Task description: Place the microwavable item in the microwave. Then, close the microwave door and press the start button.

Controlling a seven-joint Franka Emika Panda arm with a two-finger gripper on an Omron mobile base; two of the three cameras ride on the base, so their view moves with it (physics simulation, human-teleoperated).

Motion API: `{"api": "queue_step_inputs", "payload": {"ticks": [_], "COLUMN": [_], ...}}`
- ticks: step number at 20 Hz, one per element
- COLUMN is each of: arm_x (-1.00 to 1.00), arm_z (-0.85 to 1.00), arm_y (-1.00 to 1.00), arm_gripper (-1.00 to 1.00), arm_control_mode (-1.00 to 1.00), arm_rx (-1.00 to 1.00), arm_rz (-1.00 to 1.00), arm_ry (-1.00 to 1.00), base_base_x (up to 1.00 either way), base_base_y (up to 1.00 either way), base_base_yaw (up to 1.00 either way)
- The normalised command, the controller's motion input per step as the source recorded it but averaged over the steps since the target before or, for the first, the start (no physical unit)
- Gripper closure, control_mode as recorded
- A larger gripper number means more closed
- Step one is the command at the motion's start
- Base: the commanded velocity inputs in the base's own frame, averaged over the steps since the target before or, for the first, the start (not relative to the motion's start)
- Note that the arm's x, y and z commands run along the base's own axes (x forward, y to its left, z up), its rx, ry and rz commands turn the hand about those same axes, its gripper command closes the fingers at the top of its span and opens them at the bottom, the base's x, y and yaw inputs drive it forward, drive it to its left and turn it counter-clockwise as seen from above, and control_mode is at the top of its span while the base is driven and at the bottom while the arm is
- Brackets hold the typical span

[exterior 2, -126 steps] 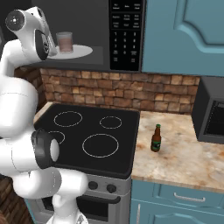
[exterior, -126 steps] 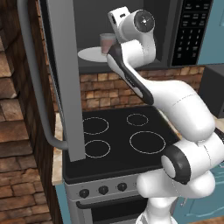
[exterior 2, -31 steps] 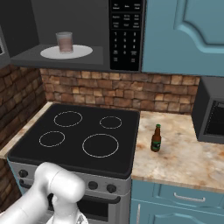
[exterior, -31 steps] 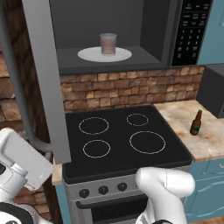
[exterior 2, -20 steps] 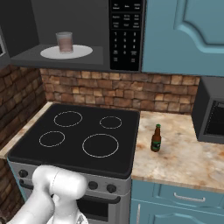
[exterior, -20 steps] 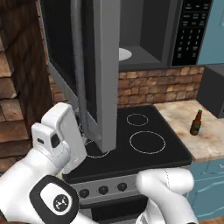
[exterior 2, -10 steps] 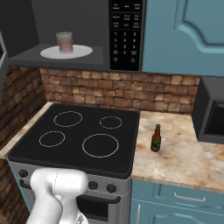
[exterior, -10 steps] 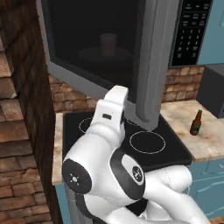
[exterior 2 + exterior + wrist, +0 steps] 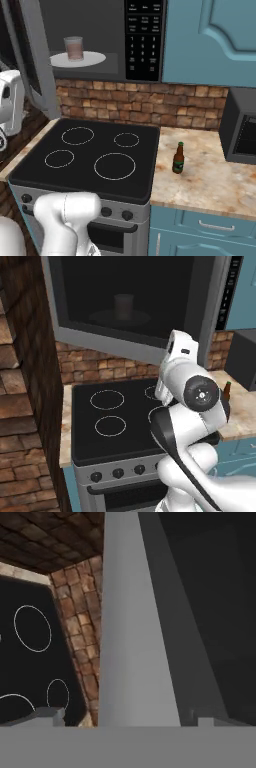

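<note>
The pinkish glass cup (image 9: 73, 48) stands upright on the white turntable plate (image 9: 95, 60) inside the dark grey microwave (image 9: 145, 75). In the left base view the cup (image 9: 123, 306) shows dimly through the dark window of the microwave door (image 9: 210, 311), which stands partly open. My gripper (image 9: 122, 719) is pressed close against the door's grey frame edge (image 9: 132, 637); its tips sit wide apart at the bottom, open and empty. My white hand (image 9: 181, 351) sits at the door's lower right corner, and the hand (image 9: 9, 100) also appears beside the door (image 9: 35, 60). The black keypad panel (image 9: 144, 40) is on the right.
The black stove (image 9: 90, 155) lies below the microwave, with a brick backsplash (image 9: 150, 107) behind it. A brown-green beer bottle (image 9: 178, 158) stands on the counter (image 9: 210, 170) to its right. Blue cabinets (image 9: 210, 45) hang above, and a brick wall (image 9: 25, 406) is on the left.
The microwave door has swung further toward shut, and my arm has moved right with it, keeping the hand against the door's edge. The cup has stayed on the plate.
</note>
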Motion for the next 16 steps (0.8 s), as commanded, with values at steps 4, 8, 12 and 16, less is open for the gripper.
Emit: {"api": "queue_step_inputs", "payload": {"ticks": [4, 8, 12, 16], "arm_x": [0.99, 1.00, 0.98, 0.84], "arm_z": [0.44, 0.44, 0.32, 0.20], "arm_y": [-0.42, -0.12, -0.02, -0.01], "arm_gripper": [-1.00, -1.00, -1.00, -1.00], "arm_control_mode": [-1.00, -1.00, -1.00, -1.00], "arm_rx": [0.07, 0.01, 0.00, 0.00], "arm_rz": [0.28, 0.14, 0.07, 0.03], "arm_ry": [0.14, 0.14, 0.13, 0.11], "base_base_x": [0.00, 0.00, 0.00, 0.00], "base_base_y": [0.00, 0.00, 0.00, 0.00], "base_base_yaw": [0.00, 0.00, 0.00, 0.00]}}
